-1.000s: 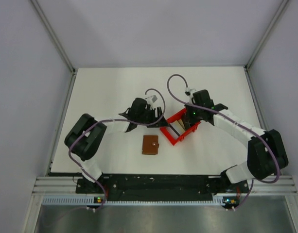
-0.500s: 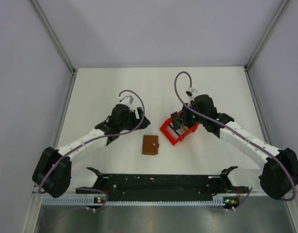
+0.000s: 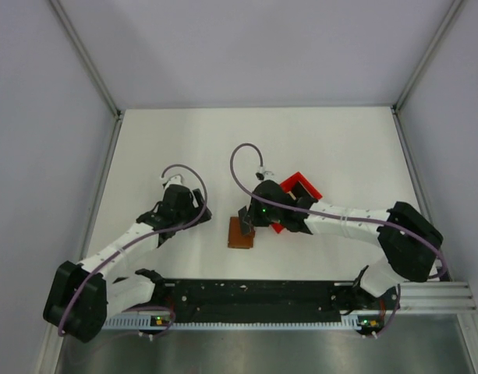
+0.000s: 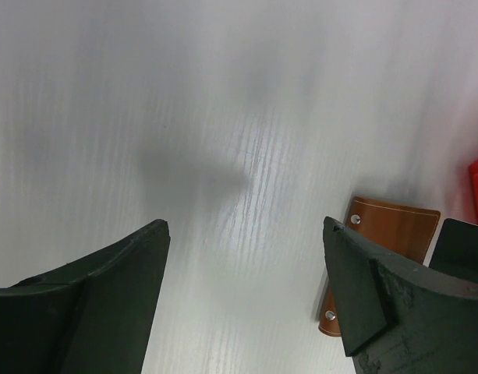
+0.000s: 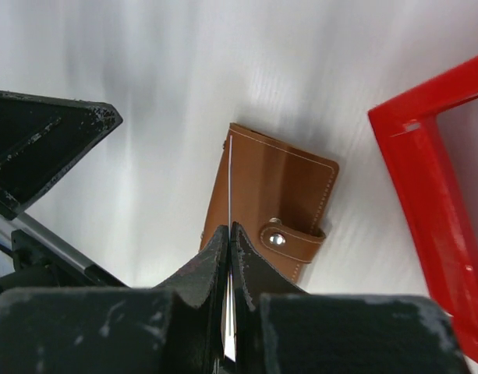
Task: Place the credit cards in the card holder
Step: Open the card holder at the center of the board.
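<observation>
The right pincer (image 5: pixel 229 234) is pinching a thin card (image 5: pixel 230 179) edge-on, hanging just over the closed brown wallet (image 5: pixel 281 195) lying on the table (image 5: pixel 145 93) beside the red bin (image 5: pixel 426 187); the left pincer (image 4: pixel 246 234) is hovering open nearby and should probably be unsnapping the tab (image 5: pixel 293 240) first

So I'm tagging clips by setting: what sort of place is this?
Probably a robot lab cell: left arm and right arm bolted to a white table, plain grey panels around it, a wallet and red bin laid out.
</observation>
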Robot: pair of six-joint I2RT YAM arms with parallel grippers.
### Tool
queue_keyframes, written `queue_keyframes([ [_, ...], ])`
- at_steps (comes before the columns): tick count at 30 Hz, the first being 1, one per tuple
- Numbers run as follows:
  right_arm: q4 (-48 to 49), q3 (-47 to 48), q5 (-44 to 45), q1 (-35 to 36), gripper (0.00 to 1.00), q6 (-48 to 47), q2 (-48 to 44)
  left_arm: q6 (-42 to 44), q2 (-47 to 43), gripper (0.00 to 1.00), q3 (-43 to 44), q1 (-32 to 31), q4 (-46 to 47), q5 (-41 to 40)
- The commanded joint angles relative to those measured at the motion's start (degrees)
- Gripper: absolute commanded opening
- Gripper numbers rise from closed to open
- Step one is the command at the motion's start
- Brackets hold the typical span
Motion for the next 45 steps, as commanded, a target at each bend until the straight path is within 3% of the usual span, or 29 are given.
queue_keyframes([
  [1,1.95,5.55,5.92,2.41,0.0,3.56,3.01,0.21,-1.53,0.84,1.62,0.47,-1.03,-2.08],
  [11,-5.51,9.5,11.72,3.81,0.0,1.63,7.94,2.58,-0.74,0.84,1.44,0.48,1.86,1.6],
  [23,-10.0,6.26,16.29,3.81,0.0,-0.66,1.88,5.66,3.04,0.82,1.7,0.39,7.05,13.02],
  [41,-9.91,-0.95,16.21,3.55,0.0,-0.74,-3.31,6.98,6.47,0.55,0.12,-4.53,11.09,17.87],
  [45,-8.33,-2.27,14.89,3.37,0.0,-0.22,-3.05,6.63,8.31,0.42,-0.23,-6.64,12.41,18.83],
])
